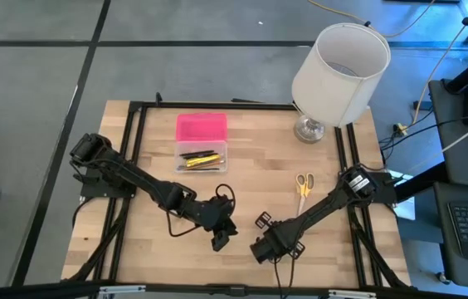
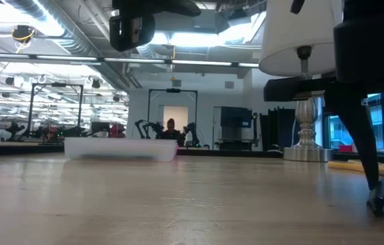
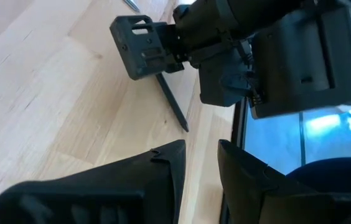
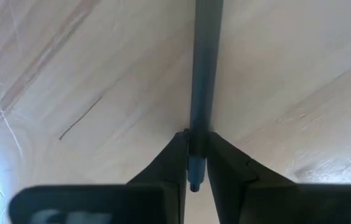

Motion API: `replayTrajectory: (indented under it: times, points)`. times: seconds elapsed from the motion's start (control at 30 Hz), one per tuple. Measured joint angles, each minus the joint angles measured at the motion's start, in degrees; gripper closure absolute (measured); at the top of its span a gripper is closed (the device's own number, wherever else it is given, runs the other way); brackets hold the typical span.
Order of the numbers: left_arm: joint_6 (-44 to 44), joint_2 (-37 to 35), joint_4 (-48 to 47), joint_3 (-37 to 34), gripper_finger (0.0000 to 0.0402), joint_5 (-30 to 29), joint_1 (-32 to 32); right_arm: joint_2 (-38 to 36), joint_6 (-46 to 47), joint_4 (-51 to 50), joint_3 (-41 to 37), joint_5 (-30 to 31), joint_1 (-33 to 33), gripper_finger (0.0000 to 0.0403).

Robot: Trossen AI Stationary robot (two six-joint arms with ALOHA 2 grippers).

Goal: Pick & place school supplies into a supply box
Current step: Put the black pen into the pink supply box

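Two grippers are near the table's front edge. The right gripper (image 4: 197,155) clenches a dark pen (image 4: 204,74). The left gripper (image 3: 200,168) hangs released.

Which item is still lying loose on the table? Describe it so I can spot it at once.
Start at the white lamp at the table's far right corner. Just in front of its base, on bare wood, lie the scissors with yellow handles. The other loose supplies sit in the box under the pink lid; only the scissors lie flat outside it.

You can make out the pens in the supply box (image 1: 202,156). Between the right gripper (image 4: 193,163) jaws, the pencil (image 4: 203,68) runs off the frame's edge, its far end unseen.
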Motion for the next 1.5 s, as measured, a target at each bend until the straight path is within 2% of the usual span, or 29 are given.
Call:
replayTrajectory:
  times: [0.23,0.37,0.5,0.7,0.8,0.9,0.97,1.07,1.27,1.5]
  points:
    - [0.61,-1.41,-0.15,0.0,0.0315,4.26,0.55,-3.27,1.58,-2.59,0.04,0.25,-0.03,0.0349]
    - [2.74,-4.54,-0.59,0.0,0.0315,3.54,0.54,-6.63,3.16,-5.47,0.09,0.43,-0.11,0.0349]
    - [8.69,-8.78,-0.42,0.0,0.0315,-0.07,0.49,-11.71,7.05,-8.75,0.11,0.43,-0.53,0.035]
    - [19.84,-14.78,0.65,0.0,0.0315,-10.63,0.55,-23.05,15.13,-9.19,0.17,1.19,-1.73,0.035]
    - [27.95,-16.03,3.93,0.0,0.0315,-16.14,0.6,-29.34,20.74,-6.29,0.22,4.46,-2.44,0.035]
    - [37.92,-15.83,8.81,0.0,0.0315,-17.05,0.64,-34.91,24.4,-0.69,0.22,9.52,-2.92,0.035]
    - [41.34,-14.93,12.88,0.0,0.0315,-17.42,0.95,-37.88,25.46,4.05,0.3,12.78,-3.2,0.035]
    - [41.55,-14.03,15.89,0.01,0.0309,-15.48,2.58,-40.89,24.5,11.24,0.3,15.71,-3.36,0.035]
    - [39.38,-12.63,18.92,0.0,0.0269,-5.28,5.32,-42.08,19.32,22.45,0.33,16.77,-3.55,0.035]
    - [43.66,-12.35,23.02,0.0,0.0222,-4.81,6.06,-40.55,18.57,24.33,0.33,16.56,-3.86,0.035]
